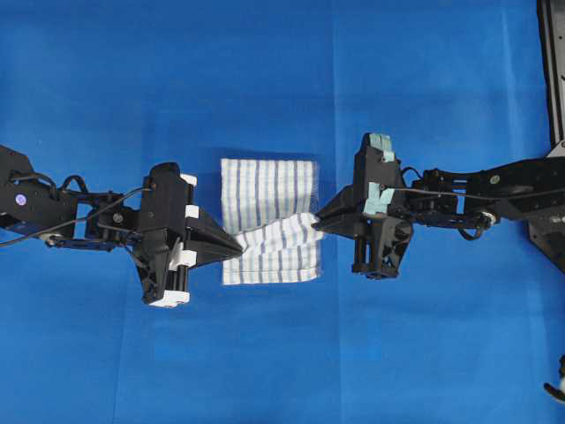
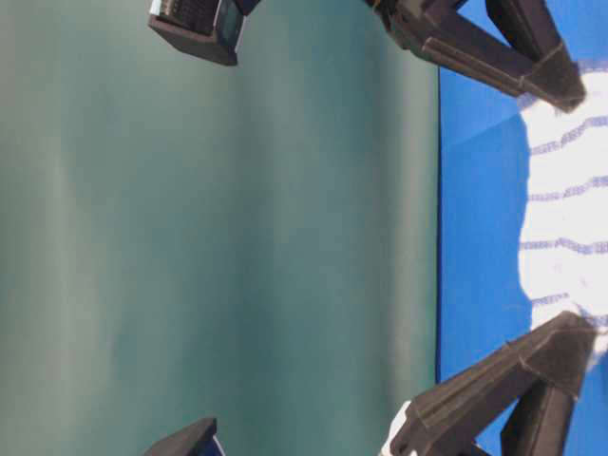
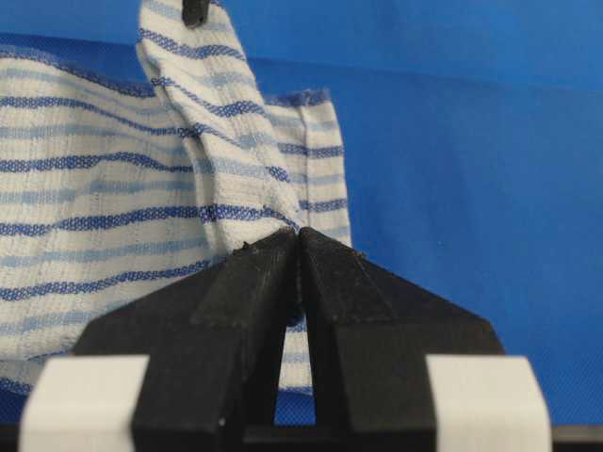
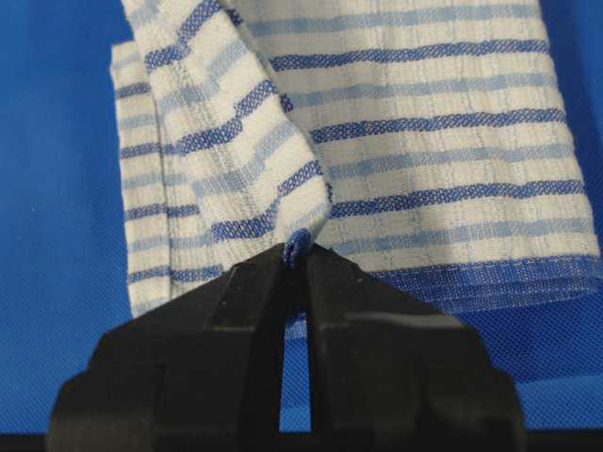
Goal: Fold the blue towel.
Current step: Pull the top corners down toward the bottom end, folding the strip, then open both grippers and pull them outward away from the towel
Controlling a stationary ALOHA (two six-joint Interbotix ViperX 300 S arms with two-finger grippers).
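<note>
The blue towel (image 1: pixel 267 190), white with thin blue stripes, lies at the middle of the table, its near part lifted and doubled over. My left gripper (image 1: pixel 237 251) is shut on the towel's left edge; in the left wrist view (image 3: pixel 300 235) the cloth (image 3: pixel 113 169) rises from the closed tips. My right gripper (image 1: pixel 318 221) is shut on the right edge; in the right wrist view (image 4: pixel 298 250) a blue hem corner sticks out of the tips, with the towel (image 4: pixel 424 141) beyond. The table-level view shows both grippers (image 2: pixel 560 90) (image 2: pixel 570 347) at the towel (image 2: pixel 570 209).
The solid blue table covering (image 1: pixel 282 79) spreads all round the towel. A dark frame (image 1: pixel 553 62) stands at the far right edge of the overhead view. The towel sits between the two arms.
</note>
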